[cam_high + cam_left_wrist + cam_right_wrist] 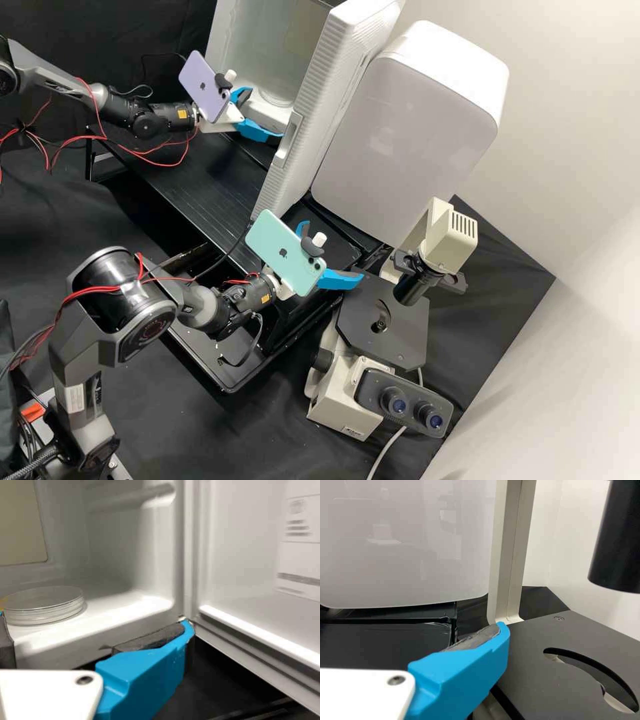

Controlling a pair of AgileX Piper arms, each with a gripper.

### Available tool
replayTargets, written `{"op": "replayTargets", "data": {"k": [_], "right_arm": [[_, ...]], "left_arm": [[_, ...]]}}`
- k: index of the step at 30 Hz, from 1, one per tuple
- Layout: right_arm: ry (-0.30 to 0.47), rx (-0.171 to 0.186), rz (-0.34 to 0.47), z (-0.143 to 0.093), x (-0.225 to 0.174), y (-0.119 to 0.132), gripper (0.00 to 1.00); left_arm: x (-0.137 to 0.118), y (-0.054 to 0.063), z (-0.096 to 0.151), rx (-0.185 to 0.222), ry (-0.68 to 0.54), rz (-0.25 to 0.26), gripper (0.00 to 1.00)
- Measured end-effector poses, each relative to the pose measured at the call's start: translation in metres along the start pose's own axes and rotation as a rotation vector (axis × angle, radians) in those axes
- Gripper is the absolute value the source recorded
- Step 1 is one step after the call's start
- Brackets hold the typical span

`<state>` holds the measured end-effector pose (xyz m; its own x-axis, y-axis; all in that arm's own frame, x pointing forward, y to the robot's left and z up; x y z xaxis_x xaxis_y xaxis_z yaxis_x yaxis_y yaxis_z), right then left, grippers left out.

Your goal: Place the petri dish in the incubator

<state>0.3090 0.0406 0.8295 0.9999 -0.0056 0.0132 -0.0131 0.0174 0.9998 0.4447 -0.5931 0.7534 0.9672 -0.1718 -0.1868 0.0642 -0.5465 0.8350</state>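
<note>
Red cables [141, 267] are trailing along both dark grey arms [113, 313]. The left hand [265, 113] is wearing blue fingers [260, 131], a lilac phone [203, 77] at its 10 o'clock; the right hand [332, 253], a mint phone [283, 250] at 9 o'clock.

WALL: plain off-white wall [573, 200] well beyond the right gripper [337, 267], soft shadow low on it | COVER: black cloth [507, 280] spread below and past the gripper | FURNITURE: black bench [200, 180] near the gripper | LIGHT: even, diffuse

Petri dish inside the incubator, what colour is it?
The petri dish is clear, colourless; best seen in the left wrist view.
</note>
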Motion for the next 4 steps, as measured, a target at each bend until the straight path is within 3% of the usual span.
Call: {"op": "replayTargets", "data": {"k": [4], "right_arm": [[0.0, 0.0, 0.0, 0.0, 0.0, 0.0, 1.0]], "left_arm": [[-0.02, -0.003, 0.0, 0.016, -0.029, 0.012, 1.0]]}}
